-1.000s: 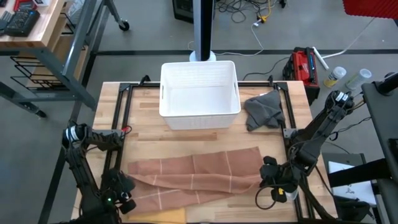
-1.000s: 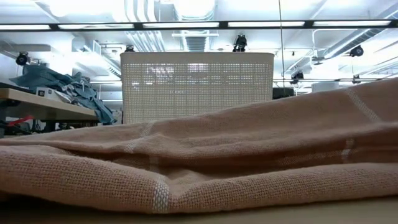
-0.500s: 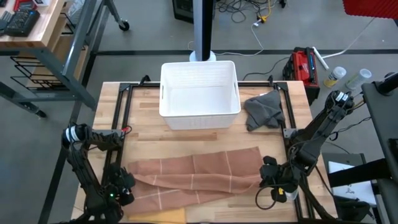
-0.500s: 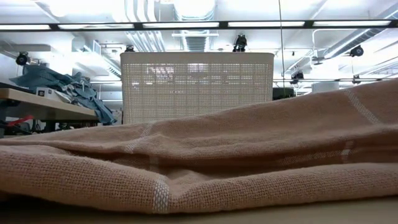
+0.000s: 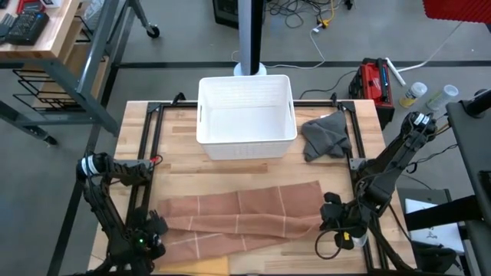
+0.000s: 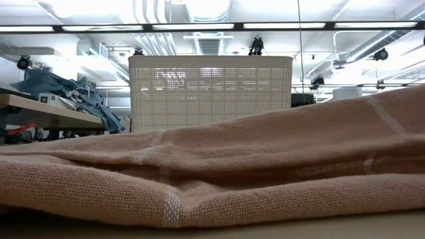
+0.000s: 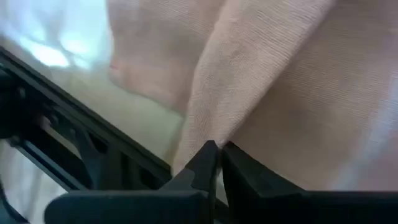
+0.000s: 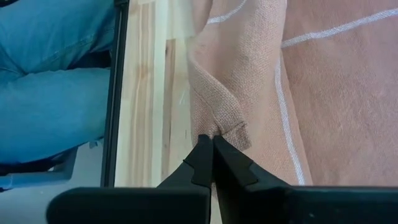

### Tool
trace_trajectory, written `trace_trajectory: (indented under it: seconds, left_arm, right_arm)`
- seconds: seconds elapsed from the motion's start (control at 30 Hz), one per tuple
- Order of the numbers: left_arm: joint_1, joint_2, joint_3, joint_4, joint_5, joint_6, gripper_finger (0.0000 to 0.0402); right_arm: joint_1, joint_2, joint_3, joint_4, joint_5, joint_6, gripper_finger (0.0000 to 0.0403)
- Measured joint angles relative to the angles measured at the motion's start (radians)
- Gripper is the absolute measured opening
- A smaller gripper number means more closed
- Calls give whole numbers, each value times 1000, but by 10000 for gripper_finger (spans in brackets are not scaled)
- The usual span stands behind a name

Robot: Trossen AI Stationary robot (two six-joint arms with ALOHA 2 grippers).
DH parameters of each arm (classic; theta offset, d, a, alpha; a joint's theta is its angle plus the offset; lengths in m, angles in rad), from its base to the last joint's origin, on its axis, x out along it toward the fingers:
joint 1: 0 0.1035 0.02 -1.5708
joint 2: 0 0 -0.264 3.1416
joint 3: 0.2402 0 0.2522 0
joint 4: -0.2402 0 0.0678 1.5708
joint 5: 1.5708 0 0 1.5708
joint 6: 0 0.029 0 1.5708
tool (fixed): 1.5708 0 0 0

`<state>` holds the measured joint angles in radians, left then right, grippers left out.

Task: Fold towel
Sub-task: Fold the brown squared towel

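Two grippers clamp the salmon-pink towel (image 5: 242, 218), which lies stretched across the near half of the wooden table (image 5: 176, 165), partly doubled over on itself. The left gripper (image 5: 151, 238) sits at the towel's left edge, fingers pinched together on a fold of cloth. The right gripper (image 5: 331, 217) sits at the towel's right end, fingers closed on a raised corner. A white basket (image 5: 246, 116) stands at the far side of the table, with a grey cloth (image 5: 324, 136) just beside it on the right.
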<state>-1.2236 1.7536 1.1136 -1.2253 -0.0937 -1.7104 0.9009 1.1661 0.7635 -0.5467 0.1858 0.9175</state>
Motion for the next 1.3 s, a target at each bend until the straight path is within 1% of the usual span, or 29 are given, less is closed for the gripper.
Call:
trace_trajectory:
  seconds: [0.1, 0.17, 0.3, 0.37, 0.5, 0.67, 0.77, 0.83, 0.87, 0.93, 1.03, 1.1, 1.23, 1.3]
  left_arm:
    - [-2, 0, 86, -3, 8, -22, 4]
    - [-5, 0, 147, -7, 7, -50, 3]
    - [-6, 2, 248, 17, 6, -129, 1]
    - [-3, 9, 290, 73, 5, -154, 1]
    - [8, 36, 355, 188, 2, -216, 1]
    - [15, 107, 446, 313, -4, -296, 0]
    - [15, 161, 513, 336, -5, -362, 0]
    - [15, 195, 562, 332, -5, -375, 0]
    - [15, 212, 586, 313, -4, -362, 0]
    - [15, 242, 626, 219, -1, -325, 0]
    - [14, 274, 656, 66, -1, -282, 0]
    - [15, 278, 657, -24, -1, -263, 0]
    - [14, 279, 640, -223, -1, -285, 0]
    - [19, 278, 625, -285, -2, -288, 0]
  right_arm:
    - [6, -1, 0, -3, -6, 21, 0]
    - [26, -3, 0, -3, -42, 39, 0]
    - [99, -5, 0, 8, -92, 84, 0]
    - [136, -5, 6, 9, -106, 131, 0]
    - [206, -5, 22, 14, -105, 231, 0]
    - [259, -1, 40, 15, -60, 291, 0]
    - [275, 9, 56, 13, -55, 298, 0]
    - [277, 16, 70, 13, -55, 292, 0]
    - [277, 17, 74, 11, -54, 278, 0]
    - [274, 21, 85, -20, -30, 246, 0]
    - [266, 24, 106, -120, 29, 255, 0]
    - [265, 24, 122, -199, 55, 306, 0]
    - [266, 26, 158, -401, 125, 459, 0]
    - [264, 28, 164, -476, 161, 523, 0]
